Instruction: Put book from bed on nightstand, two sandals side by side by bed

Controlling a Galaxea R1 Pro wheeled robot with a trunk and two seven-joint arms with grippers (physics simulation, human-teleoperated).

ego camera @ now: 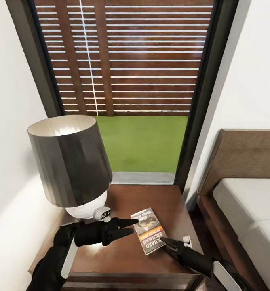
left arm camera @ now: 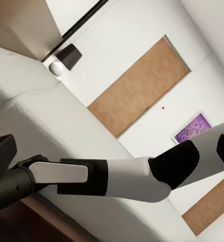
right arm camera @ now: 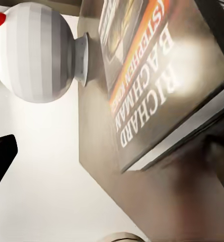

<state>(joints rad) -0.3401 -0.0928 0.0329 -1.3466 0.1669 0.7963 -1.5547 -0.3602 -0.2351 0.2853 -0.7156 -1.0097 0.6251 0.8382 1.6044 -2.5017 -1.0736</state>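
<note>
The book lies face up on the dark brown nightstand, near its front right, with its orange band and white lettering showing. My right gripper reaches in from the front right, its fingers open beside the book's near right corner. The right wrist view looks across the book's cover from very close. Just left of the book, my left gripper hovers open and holds nothing. The bed stands to the right of the nightstand. The sandals are out of view.
A table lamp with a dark shade and a white round base fills the nightstand's left half. A tall window behind it shows grass and a slatted fence. White walls close in on both sides.
</note>
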